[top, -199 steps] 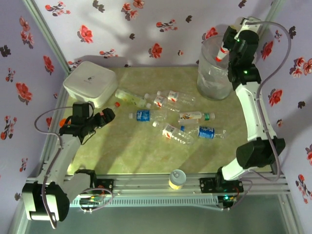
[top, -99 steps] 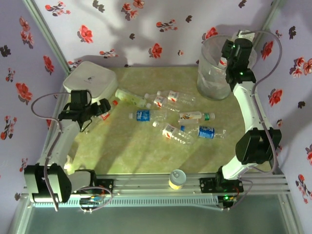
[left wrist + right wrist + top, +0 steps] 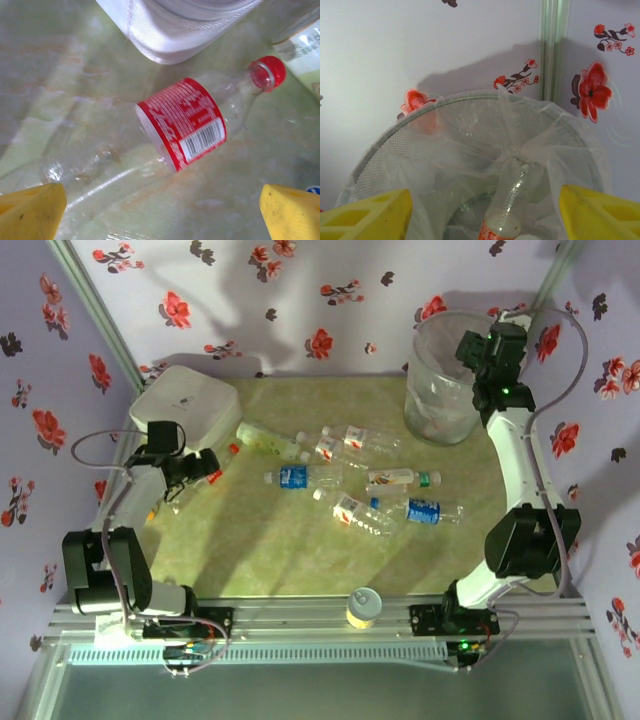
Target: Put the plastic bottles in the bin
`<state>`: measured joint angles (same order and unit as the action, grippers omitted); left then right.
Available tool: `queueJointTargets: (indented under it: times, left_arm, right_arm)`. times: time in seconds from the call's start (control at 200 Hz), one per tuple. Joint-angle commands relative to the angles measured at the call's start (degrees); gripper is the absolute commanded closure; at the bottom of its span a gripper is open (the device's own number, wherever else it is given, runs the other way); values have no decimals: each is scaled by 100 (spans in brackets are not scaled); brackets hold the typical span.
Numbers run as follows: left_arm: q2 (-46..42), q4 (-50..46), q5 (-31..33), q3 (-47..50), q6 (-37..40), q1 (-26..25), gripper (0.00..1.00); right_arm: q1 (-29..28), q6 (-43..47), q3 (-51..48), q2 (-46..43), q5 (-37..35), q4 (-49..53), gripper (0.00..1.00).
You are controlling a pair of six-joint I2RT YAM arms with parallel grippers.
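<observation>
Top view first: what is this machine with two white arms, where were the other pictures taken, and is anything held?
It is a robot: two jointed arms bolted to the near edge of a table, each ending in a two-finger claw. The wide picture comes from a fixed camera above; the other two come from cameras on the wrists, so the yellow blocks in their corners are the claws' own fingers. On the table lie small clear plastic bottles and a white box; a yellow can stands at the near edge. The left claw is open above a red-labelled bottle, holding nothing. The right claw is open over the bin, with a bottle inside it.
</observation>
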<state>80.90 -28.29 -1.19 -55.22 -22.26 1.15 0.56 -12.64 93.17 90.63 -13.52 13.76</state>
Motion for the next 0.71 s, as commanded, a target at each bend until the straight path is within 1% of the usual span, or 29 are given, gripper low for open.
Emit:
queueJointTargets:
  times: [0.0,0.19,0.335,0.455,0.595,0.7]
  left_arm:
    - [237,-249,290,-349,384,44,0]
    - [798,-780,354,-749,910,-7,0]
    - [1259,-1178,349,-975,1211,-176,0]
    - [1355,-1204,216,-897,1054,-412,0]
    - [1403,-1279,228,-700,749,-720,0]
    - [1230,-1258,273,-516,559,-880,0]
  right_arm:
    - [23,-116,342,-479,364,404,21]
    - [15,-395,320,-806,1095,961,21]
    - [-11,-713,-34,-1079,1582,996,20]
    - [-97,-871,-381,-1278,1850,1114,19]
    - [-456,-1096,-1269,-1649,2046,1057,19]
    - [-631,-1238,-1848,-1926,2163,1117,19]
